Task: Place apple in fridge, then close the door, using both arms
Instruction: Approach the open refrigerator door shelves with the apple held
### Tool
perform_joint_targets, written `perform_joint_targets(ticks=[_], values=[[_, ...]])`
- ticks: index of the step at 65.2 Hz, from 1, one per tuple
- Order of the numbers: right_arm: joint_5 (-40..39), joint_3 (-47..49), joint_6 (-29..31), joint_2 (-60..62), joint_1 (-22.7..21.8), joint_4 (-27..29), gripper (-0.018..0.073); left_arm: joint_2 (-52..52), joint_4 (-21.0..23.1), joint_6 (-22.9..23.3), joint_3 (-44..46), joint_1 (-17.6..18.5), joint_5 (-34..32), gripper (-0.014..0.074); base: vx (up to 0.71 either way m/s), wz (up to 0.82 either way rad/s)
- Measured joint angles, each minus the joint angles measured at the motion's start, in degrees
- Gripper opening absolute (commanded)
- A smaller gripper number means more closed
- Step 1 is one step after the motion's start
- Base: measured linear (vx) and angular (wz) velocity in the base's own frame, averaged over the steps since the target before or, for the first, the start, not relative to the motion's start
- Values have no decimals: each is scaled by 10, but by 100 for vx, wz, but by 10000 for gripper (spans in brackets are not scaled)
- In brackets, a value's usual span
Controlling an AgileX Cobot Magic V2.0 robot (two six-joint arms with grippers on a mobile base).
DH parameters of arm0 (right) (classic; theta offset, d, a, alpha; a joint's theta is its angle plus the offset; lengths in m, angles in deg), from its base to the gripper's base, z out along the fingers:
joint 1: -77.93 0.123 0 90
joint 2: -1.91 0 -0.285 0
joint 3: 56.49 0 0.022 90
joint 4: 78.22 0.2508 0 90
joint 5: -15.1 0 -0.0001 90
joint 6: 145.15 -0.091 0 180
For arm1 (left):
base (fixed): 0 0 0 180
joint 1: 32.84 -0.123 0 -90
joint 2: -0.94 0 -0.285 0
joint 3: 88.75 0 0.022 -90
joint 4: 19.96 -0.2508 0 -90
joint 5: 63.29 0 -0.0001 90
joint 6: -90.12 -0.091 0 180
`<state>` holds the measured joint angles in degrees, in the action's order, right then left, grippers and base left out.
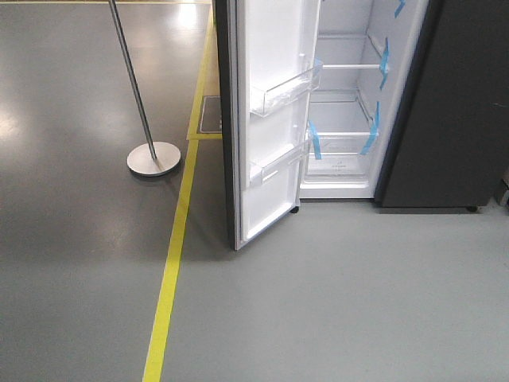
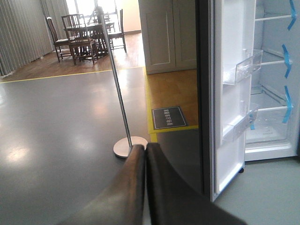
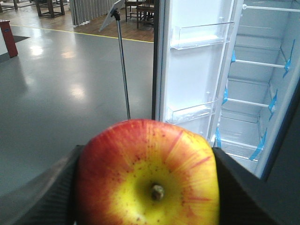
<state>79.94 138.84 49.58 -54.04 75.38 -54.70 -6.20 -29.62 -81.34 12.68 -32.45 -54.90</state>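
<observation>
Right wrist view: your right hand (image 3: 146, 201) is clamped on the apple (image 3: 147, 164), one finger on either side, with the stem dip facing the camera. Your left hand (image 2: 145, 152) is pinched together with nothing in it. Beyond the apple, the door (image 3: 192, 75) stands open at 12 o'clock. The fridge (image 3: 255, 86) shows bare white shelves (image 3: 258, 63) at 2 o'clock. You look to be in the carry-in step, well apart from the shelves. The next move, I judge, is to steer toward 2 o'clock, past the door bins (image 3: 201, 36), and set the apple on a shelf before letting go.
</observation>
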Motion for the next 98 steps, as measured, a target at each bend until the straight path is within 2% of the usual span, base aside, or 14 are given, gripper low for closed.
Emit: perform_joint_targets(ticks=[98], values=[[0,0,0,0,0,0,133,0,0,0,0,0,0,-6,20,-1]])
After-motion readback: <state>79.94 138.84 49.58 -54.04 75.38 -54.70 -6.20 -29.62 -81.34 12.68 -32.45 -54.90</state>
